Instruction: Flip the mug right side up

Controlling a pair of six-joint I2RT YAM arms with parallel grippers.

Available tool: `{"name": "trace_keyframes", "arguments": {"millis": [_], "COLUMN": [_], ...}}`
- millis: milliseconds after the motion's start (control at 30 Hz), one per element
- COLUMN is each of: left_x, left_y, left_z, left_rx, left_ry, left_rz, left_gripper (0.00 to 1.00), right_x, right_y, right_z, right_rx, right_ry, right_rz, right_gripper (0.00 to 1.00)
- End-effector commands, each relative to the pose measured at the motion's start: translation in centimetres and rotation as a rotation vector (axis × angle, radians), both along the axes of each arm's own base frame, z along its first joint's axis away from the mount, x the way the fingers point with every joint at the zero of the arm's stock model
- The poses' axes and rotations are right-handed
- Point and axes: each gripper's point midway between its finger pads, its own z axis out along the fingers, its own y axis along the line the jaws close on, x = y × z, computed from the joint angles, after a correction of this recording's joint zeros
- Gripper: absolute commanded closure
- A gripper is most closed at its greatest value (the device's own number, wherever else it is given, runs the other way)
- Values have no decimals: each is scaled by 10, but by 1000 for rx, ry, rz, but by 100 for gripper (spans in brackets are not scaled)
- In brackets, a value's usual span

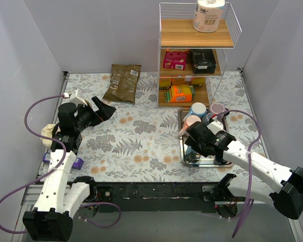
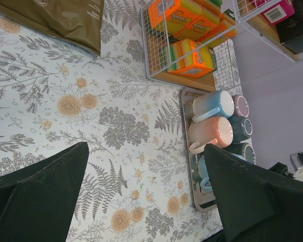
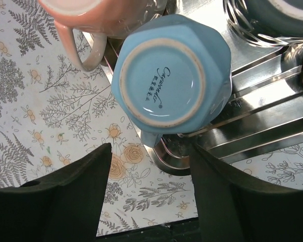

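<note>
A light blue mug [image 3: 164,80] stands upside down, base up, at the near left corner of the steel tray [image 3: 272,116], its handle toward the tray's rim. My right gripper [image 3: 151,148] is open just above it, one finger at each side of the handle, touching nothing. In the top view my right gripper [image 1: 194,138] covers most of this mug. The left wrist view shows the mug [image 2: 204,174] beside my finger. My left gripper [image 1: 107,108] is open and empty above the table's left side, far from the tray [image 1: 212,159].
The tray also holds a pink mug [image 1: 192,121], a blue-and-white mug [image 1: 197,108], a purple mug [image 1: 217,107] and dark teal mugs [image 2: 240,127]. A wire shelf [image 1: 194,55] stands behind it. A brown pouch [image 1: 122,82] lies at the back. A purple object [image 1: 63,160] sits at the left edge.
</note>
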Motion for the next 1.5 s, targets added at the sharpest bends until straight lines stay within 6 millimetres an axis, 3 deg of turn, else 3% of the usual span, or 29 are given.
{"name": "trace_keyframes", "arguments": {"millis": [0,267,667,800,867,933,967,1033,1067,1267,1467], "left_x": [-4,0,1,1,0,-1,-1,-1,-2,-5,-10], "left_y": [-7,-7,-5,-5,-5,-5,-5,-5,-5,-9,-14], "left_z": [8,-6,-20,-20,-22,-23,-22,-24,-23,-20,-13], "left_rx": [-26,-17,-5,-5,-7,-10,-8,-12,-14,-30,-60], "left_ry": [-54,-22,-1,0,4,4,1,8,4,1,-6], "left_rz": [-44,-44,-36,-36,-38,-38,-37,-37,-36,-52,-79], "left_gripper": [2,2,2,2,2,2,2,2,2,2,2], "right_x": [16,17,16,15,13,12,11,10,10,9,15], "right_y": [2,-9,-11,-14,-15,-16,-17,-19,-18,-17,-6], "right_z": [-4,-18,-36,-36,-37,-37,-37,-37,-37,-26,12], "right_rx": [7,-53,-108,-114,-115,-118,-120,-122,-120,-90,-13], "right_ry": [-47,-2,49,49,51,52,53,53,53,31,-66], "right_rz": [-88,-228,-265,-274,-274,-275,-275,-276,-275,-243,-133], "right_gripper": [31,34,44,55,67,72,81,91,99,99,99]}}
